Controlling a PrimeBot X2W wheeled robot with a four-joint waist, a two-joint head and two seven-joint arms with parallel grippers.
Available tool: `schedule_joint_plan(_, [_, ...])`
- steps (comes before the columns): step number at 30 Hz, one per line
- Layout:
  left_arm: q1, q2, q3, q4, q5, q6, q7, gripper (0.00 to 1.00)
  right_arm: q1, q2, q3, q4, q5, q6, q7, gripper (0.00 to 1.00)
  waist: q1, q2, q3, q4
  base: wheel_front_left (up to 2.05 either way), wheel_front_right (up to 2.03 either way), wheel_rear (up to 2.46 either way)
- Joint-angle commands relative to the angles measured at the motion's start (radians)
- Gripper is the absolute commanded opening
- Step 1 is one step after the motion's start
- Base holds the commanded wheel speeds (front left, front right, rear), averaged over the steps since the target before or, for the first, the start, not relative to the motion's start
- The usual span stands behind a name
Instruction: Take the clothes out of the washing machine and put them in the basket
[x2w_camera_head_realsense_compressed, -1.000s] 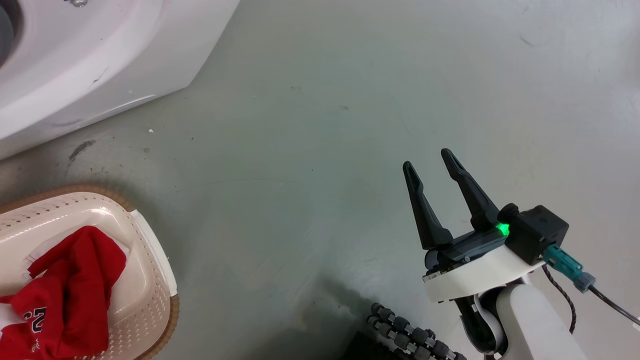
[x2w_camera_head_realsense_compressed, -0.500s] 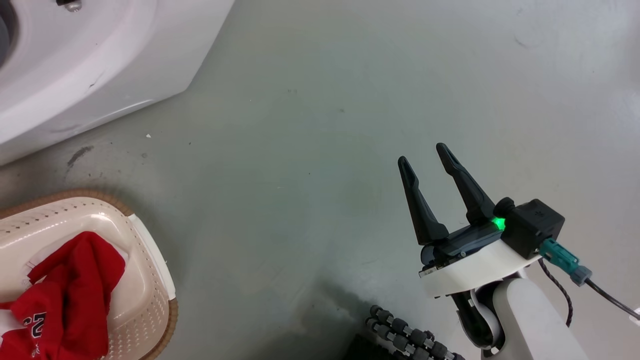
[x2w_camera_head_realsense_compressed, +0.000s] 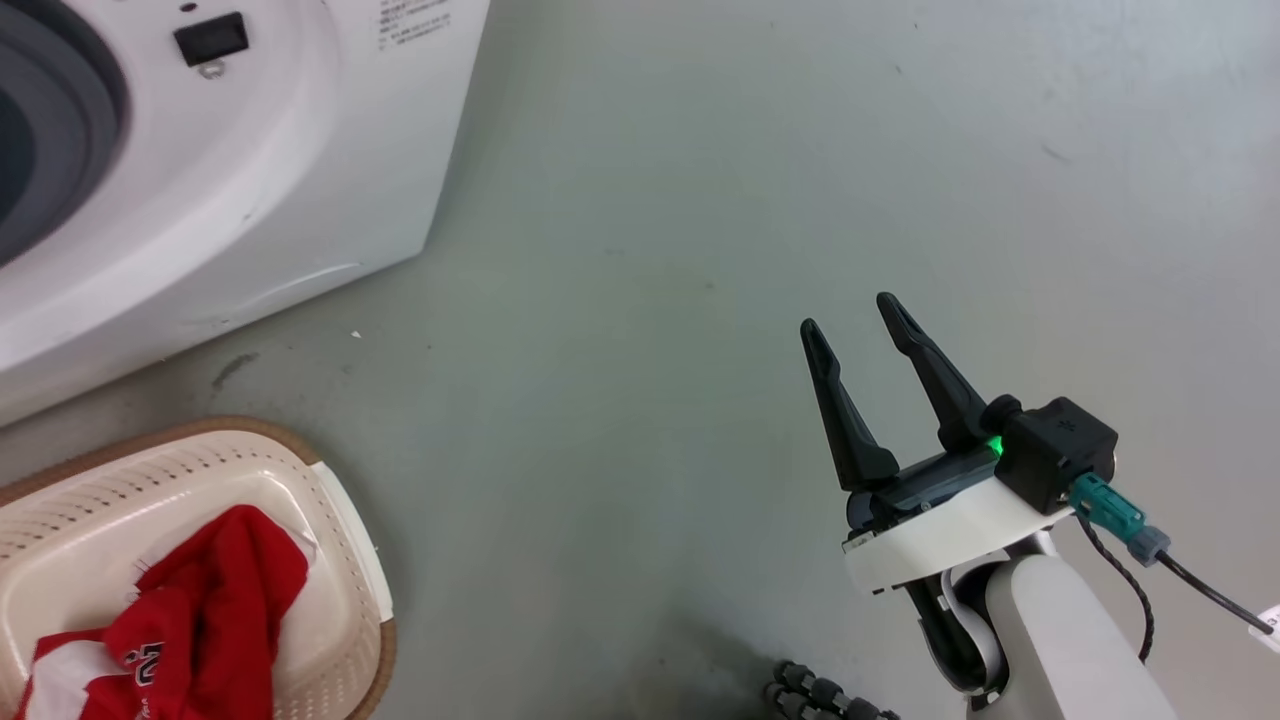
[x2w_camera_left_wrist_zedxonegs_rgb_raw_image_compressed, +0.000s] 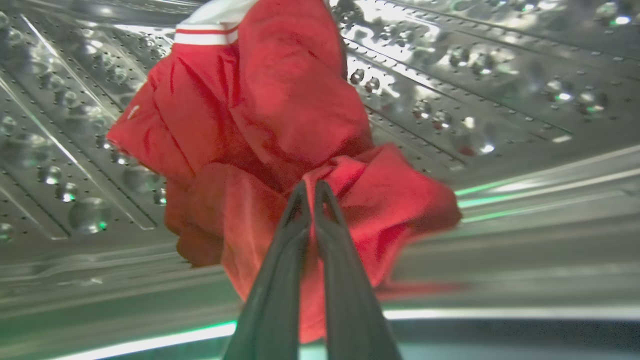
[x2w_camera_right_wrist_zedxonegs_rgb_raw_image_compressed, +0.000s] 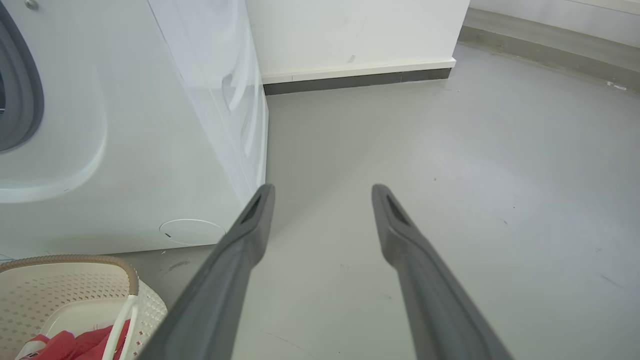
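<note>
Red cloth, soft and creased, is bunching in loose folds inside the perforated steel drum (x2w_camera_left_wrist_zedxonegs_rgb_raw_image_compressed: 500, 95), whose shiny wall is showing rows of small holes and raised round bumps. This red garment (x2w_camera_left_wrist_zedxonegs_rgb_raw_image_compressed: 260, 100) is carrying a white band with a thin red stripe at its upper edge. The left gripper (x2w_camera_left_wrist_zedxonegs_rgb_raw_image_compressed: 310, 187) is pinching one fold of it, its two dark fingers pressed together on the cloth.

Outside, the washing machine (x2w_camera_head_realsense_compressed: 300, 150) is showing a smooth white moulded front, a grey porthole ring (x2w_camera_head_realsense_compressed: 60, 110), a small black fitting (x2w_camera_head_realsense_compressed: 210, 40) and a sticker (x2w_camera_head_realsense_compressed: 415, 15) whose print is too small to read. Near its base, on the dull grey floor (x2w_camera_head_realsense_compressed: 650, 300), the basket (x2w_camera_head_realsense_compressed: 345, 600) is standing: cream plastic, oval, with perforated sides and a brown rim. A second red garment (x2w_camera_head_realsense_compressed: 210, 610) is lying crumpled in it, showing a white panel and dark lettering that is reading like a "2", the rest folded away.

The right gripper (x2w_camera_head_realsense_compressed: 849, 312) is hovering over bare floor, well apart from the basket, its long tapered fingers spread wide and gripping nothing. A green light (x2w_camera_head_realsense_compressed: 995, 445) is glowing at its base, beside a black camera block (x2w_camera_head_realsense_compressed: 1055, 450) with a teal connector (x2w_camera_head_realsense_compressed: 1105, 505).
</note>
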Motion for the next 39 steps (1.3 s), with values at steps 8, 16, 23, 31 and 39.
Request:
schedule_joint_plan(8, [0.118,-0.068,0.005,0.057,-0.021,-0.014,-0.192,0.0,0.042,0.0,-0.023,0.018,-0.038,-0.001,0.003,1.0,0.0,0.0,-0.137,0.072,0.0,0.0,0.0])
schedule_joint_plan(16, [0.198,-0.153,-0.014,0.116,-0.024,-0.039,-0.419,0.0,0.081,0.001,-0.049,0.005,-0.081,-0.001,0.043,1.0,0.0,0.0,-0.267,0.145,0.0,0.0,0.0])
schedule_joint_plan(23, [0.288,-0.211,-0.003,0.144,-0.055,-0.061,-0.581,0.0,0.131,0.001,-0.073,-0.041,-0.107,-0.001,0.089,1.0,0.0,0.0,-0.377,0.194,0.0,0.0,0.0])
schedule_joint_plan(31, [0.372,-0.242,-0.022,0.072,-0.05,-0.072,-0.682,0.0,0.207,0.001,-0.11,-0.111,-0.135,-0.001,0.147,1.0,0.0,0.0,-0.463,0.254,0.0,0.0,0.0])
schedule_joint_plan(39, [0.475,-0.25,-0.036,-0.152,-0.044,-0.036,-0.682,0.0,0.251,0.001,-0.14,-0.163,-0.154,-0.001,0.188,1.0,0.0,0.0,-0.504,0.313,0.0,0.0,0.0])
